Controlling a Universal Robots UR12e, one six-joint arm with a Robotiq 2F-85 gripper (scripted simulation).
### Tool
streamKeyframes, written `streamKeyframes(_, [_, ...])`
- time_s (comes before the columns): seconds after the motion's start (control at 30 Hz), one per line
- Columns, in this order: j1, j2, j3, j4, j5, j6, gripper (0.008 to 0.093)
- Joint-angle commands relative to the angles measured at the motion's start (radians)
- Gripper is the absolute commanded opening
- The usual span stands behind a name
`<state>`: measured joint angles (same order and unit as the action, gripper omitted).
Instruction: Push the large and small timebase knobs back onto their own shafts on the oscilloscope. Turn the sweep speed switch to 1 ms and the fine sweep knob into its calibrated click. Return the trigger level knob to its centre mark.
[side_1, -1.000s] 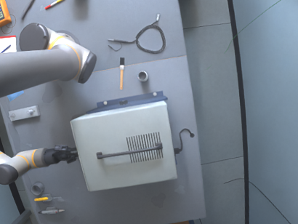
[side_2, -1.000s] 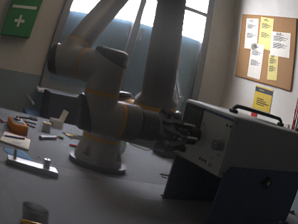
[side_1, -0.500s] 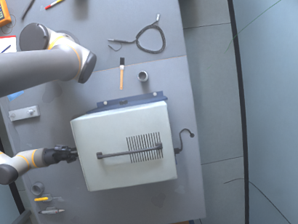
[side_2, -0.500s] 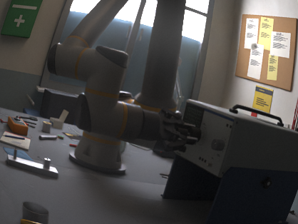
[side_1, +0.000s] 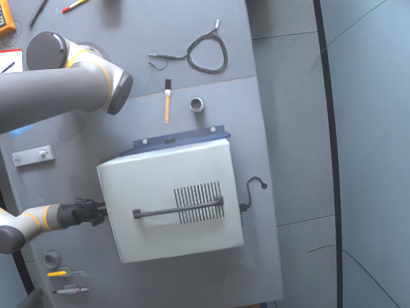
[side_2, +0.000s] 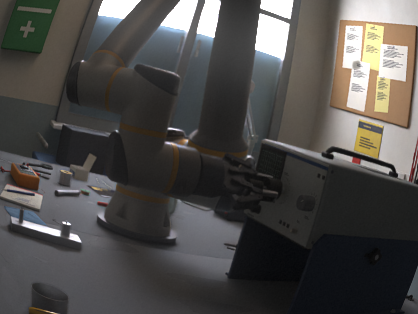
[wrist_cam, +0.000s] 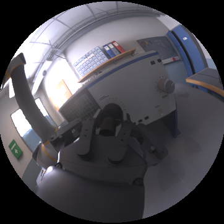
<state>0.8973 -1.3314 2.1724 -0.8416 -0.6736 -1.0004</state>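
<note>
A dark timebase knob (wrist_cam: 109, 119) sits between my fingers, right against the oscilloscope's front panel inside the printed dial ring. The oscilloscope (side_1: 172, 200) is a pale box with a carry handle, standing on the grey bench with its front panel (side_2: 287, 200) facing my arm. A second, grey knob (wrist_cam: 165, 85) (side_2: 305, 202) sits on the panel further along, apart from my fingers. I cannot tell whether the dark knob is seated on its shaft. My gripper (wrist_cam: 106, 130) (side_2: 272, 191) (side_1: 101, 212) is at the front panel and open around the dark knob.
A small grey cup (side_1: 197, 104) stands behind the oscilloscope beside an orange-handled brush (side_1: 167, 100) and a coiled cable (side_1: 207, 52). A second grey cup (side_1: 51, 259), a yellow probe (side_1: 57, 273) and a fixture block (side_1: 32, 155) lie near my arm, whose base (side_2: 142, 220) stands on the bench.
</note>
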Motion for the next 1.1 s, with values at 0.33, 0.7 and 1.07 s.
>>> streamKeyframes(0.33, [0.0,0.0,0.0,0.0,0.001,-0.001,0.0245])
streamKeyframes(0.7, [0.0,0.0,0.0,0.0,0.001,-0.001,0.0465])
streamKeyframes(1.07, [0.0,0.0,0.0,0.0,0.001,-0.001,0.064])
